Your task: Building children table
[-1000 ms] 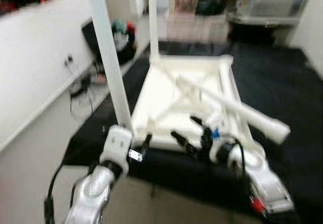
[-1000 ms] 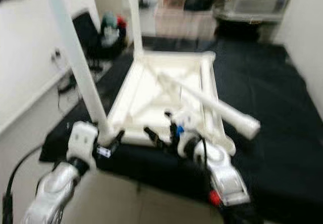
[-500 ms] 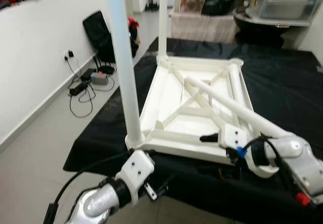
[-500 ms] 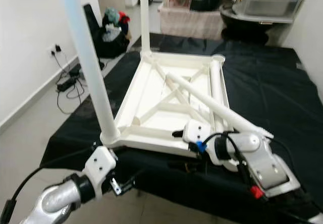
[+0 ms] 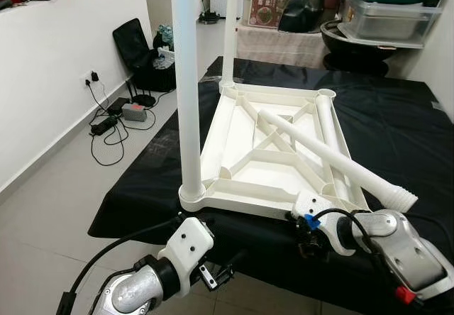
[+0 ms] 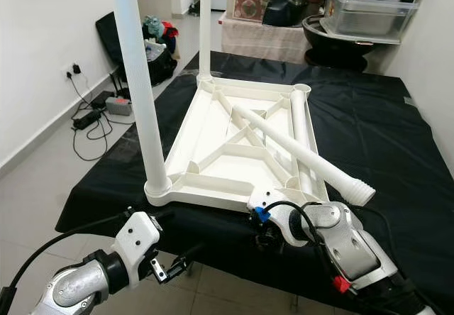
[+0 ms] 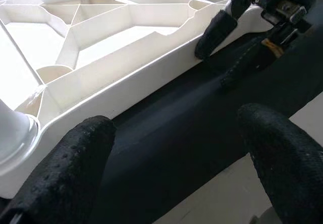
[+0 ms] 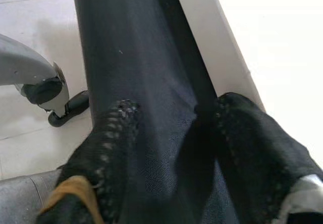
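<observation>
The left gripper (image 7: 176, 158) hangs just above the near edge of the black cloth (image 5: 397, 123), by the near left corner of the table top. Its two fingers, black and pebbled in texture, stand wide apart with nothing between them. The arm behind it is silver with a white wrist block.

The right gripper (image 8: 166, 148) sits at the near edge of the cloth, just beside the near right corner of the table top (image 5: 262, 166). Its two black fingers are parted by a narrow gap; one lies against the white rim of the table top, the other over the cloth. Nothing is held between them.

The table top is one white plastic moulding, rectangular with rounded corners, lying upside down on the cloth. Its underside shows raised ribs that cross in an X, plus a round socket at each corner.

Four white legs are counted, all smooth round tubes:
- One upright leg (image 5: 187, 81) stands in the near left corner socket.
- A second upright leg (image 5: 229, 31) stands in the far left corner socket.
- One loose leg (image 5: 340, 162) lies diagonally across the ribs, its threaded end overhanging the right edge near the near right corner.
- A fourth leg (image 6: 301, 134) lies along the right edge of the table top.

Left of the cloth, cables and a power strip (image 5: 110, 123) lie on the floor by the white wall. Beyond the far edge of the cloth stand storage bins (image 5: 386, 13).
</observation>
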Available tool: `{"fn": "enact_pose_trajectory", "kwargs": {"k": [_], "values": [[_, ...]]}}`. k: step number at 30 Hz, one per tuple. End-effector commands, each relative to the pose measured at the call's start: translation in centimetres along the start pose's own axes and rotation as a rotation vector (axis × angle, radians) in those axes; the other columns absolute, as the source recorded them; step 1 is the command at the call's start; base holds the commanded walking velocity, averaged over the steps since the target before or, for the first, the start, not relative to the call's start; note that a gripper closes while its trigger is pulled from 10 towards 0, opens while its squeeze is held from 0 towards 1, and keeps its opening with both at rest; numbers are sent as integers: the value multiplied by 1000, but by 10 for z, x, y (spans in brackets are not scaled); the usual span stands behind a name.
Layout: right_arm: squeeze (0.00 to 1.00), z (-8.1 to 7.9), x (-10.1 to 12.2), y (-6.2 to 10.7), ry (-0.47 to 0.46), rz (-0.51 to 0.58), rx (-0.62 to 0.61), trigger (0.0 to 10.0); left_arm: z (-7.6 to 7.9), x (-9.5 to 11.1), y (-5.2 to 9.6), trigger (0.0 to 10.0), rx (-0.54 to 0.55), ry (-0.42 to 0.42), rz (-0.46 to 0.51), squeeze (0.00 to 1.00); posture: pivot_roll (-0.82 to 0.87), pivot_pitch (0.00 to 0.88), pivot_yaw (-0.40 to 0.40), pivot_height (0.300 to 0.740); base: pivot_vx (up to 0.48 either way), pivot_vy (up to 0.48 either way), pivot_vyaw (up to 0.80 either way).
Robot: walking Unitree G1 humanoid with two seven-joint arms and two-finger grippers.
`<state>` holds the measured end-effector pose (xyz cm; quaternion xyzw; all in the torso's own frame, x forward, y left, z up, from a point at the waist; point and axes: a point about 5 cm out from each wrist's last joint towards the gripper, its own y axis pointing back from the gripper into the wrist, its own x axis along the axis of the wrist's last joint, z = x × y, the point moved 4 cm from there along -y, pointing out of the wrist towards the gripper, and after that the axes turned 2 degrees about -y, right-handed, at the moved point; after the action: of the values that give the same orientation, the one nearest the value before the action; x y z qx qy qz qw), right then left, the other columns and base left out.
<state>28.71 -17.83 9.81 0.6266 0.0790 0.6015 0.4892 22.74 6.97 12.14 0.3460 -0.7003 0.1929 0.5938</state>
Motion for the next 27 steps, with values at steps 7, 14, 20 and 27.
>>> {"fn": "enact_pose_trajectory", "kwargs": {"k": [7, 14, 20, 27], "values": [[0, 0, 62, 34, 31, 362, 99, 10000, -1, -2, 2, 10000, 9, 1, -14, 0, -71, 68, -48, 740, 0, 0, 0], [0, 11, 61, 32, 71, 305, 49, 10000, 0, -2, 2, 10000, 5, 4, -13, 0, -69, 67, -53, 740, 0, 0, 0], [0, 20, 22, 10, 56, 28, -37, 10000, 1, -2, 1, 10000, 6, 1, -14, 0, -61, 66, -60, 740, 0, 0, 0], [0, 25, 8, 8, 30, -63, -75, 10000, 3, -1, 1, 10000, 4, 1, -14, 0, -61, 66, -62, 740, 0, 0, 0]]}}
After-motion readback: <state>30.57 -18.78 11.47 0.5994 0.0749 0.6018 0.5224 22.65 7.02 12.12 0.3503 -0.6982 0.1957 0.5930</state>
